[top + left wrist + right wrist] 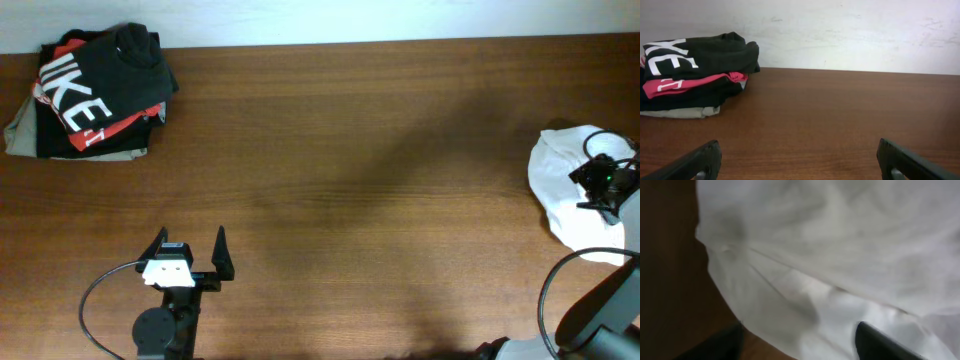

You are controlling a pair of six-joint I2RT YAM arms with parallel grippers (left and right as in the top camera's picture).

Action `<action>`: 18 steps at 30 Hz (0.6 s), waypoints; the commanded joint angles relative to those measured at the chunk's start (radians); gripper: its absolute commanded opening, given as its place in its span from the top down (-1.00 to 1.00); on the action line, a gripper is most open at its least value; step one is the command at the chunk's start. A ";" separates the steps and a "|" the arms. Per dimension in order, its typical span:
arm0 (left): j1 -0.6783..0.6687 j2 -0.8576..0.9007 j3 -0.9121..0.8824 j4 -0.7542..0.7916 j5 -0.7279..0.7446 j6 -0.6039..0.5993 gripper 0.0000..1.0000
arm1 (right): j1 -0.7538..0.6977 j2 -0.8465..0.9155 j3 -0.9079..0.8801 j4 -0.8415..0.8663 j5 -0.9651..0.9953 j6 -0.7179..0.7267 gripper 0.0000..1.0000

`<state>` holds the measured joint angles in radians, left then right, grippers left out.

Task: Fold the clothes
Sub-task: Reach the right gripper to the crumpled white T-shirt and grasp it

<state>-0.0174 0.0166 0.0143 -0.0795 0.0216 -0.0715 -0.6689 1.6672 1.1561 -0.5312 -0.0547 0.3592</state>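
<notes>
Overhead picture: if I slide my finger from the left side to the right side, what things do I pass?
Folded black shirt with big white letters and red → the left arm's black fingers → crumpled plain white T-shirt of thin fabric.

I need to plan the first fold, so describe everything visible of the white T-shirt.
The white T-shirt lies crumpled in a loose heap at the right end of the table, neither spread nor folded. Its fabric looks thin and soft, plain white, with creases and shallow folds. No sleeves, neck or mark can be made out. The right gripper is above it with its fingers partly open; it does not hold the cloth. The arm hides part of the heap.
</notes>
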 commanded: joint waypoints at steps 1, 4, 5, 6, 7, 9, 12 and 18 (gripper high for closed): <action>0.003 -0.006 -0.005 -0.003 0.000 0.009 -0.98 | 0.001 0.079 0.021 0.045 -0.111 -0.004 -0.36; 0.003 -0.007 -0.005 -0.003 0.000 0.009 -0.98 | 0.001 0.136 0.021 0.089 -0.117 -0.004 -0.36; 0.003 -0.007 -0.005 -0.003 0.000 0.009 -0.98 | 0.001 0.140 0.021 0.100 -0.114 -0.004 -0.35; 0.003 -0.007 -0.005 -0.003 0.000 0.009 -0.98 | 0.001 0.140 0.021 0.118 -0.110 -0.004 -0.31; 0.003 -0.007 -0.005 -0.003 0.000 0.009 -0.98 | 0.001 0.140 0.021 0.131 -0.110 -0.004 -0.27; 0.003 -0.007 -0.005 -0.003 0.000 0.009 -0.98 | 0.001 0.140 0.021 0.143 -0.099 -0.004 -0.17; 0.003 -0.007 -0.005 -0.003 0.000 0.009 -0.98 | 0.001 0.162 0.021 0.143 -0.088 -0.004 -0.12; 0.003 -0.007 -0.005 -0.003 0.000 0.009 -0.98 | 0.000 0.190 0.022 0.154 -0.026 -0.004 0.40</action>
<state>-0.0174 0.0158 0.0143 -0.0795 0.0216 -0.0715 -0.6689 1.8526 1.1599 -0.3794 -0.1280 0.3592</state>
